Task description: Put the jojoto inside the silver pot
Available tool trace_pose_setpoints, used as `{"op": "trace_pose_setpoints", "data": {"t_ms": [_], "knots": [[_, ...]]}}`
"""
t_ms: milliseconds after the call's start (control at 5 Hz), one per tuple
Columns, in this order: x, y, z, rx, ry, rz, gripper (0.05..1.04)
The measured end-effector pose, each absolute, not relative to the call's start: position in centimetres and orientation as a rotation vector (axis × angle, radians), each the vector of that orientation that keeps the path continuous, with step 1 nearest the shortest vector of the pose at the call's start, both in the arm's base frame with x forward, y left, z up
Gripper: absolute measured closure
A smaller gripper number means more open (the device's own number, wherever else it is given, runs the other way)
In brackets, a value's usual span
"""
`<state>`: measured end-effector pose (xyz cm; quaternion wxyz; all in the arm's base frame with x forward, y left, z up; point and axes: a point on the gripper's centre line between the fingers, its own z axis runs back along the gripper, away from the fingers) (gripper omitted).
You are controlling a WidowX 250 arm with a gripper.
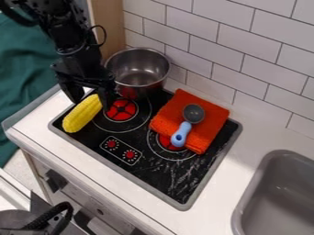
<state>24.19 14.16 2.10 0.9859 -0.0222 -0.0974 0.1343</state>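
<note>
On the white counter [245, 160], the black stove [165, 176] is a good flat spot to keep all the toys close by. Think of the stove as a clock. The black arm [67, 32] comes in from past eleven o'clock, so it can hang right over the corn. The silver pot [144, 90] sits near twelve o'clock with its mouth up, I think so food can drop right in. The red-orange cloth [211, 123] lies folded at two o'clock, and it makes a soft bed for the scoop with a blue handle [180, 135]. The gripper [91, 102] points down at ten o'clock, its two fingers wide apart — one on each side of the corn's top end. It does not look like it is squeezing anything, so it may need to close next. The corn [81, 114] lies on the stove at ten o'clock, not in the pot. It is bright yellow, long and fat — with a round end toward seven o'clock and little bumps all over.
</note>
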Motion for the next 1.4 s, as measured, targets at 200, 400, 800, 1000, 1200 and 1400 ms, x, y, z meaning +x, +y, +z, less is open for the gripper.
{"op": "trace_pose_setpoints", "data": {"t_ms": [200,400,800,1000,1200,1400], "knots": [[24.2,15.4,1.1,-0.062,-0.184,0.264,0.079],[24.7,15.9,-0.4,-0.072,-0.151,0.246,0.079],[26.4,17.2,-2.3,-0.087,-0.095,0.227,0.079],[27.0,16.8,-3.4,-0.11,-0.074,0.217,0.079],[27.5,16.8,-3.9,-0.118,-0.069,0.211,0.079],[27.7,16.6,-3.9,-0.119,-0.077,0.217,0.13]]}}
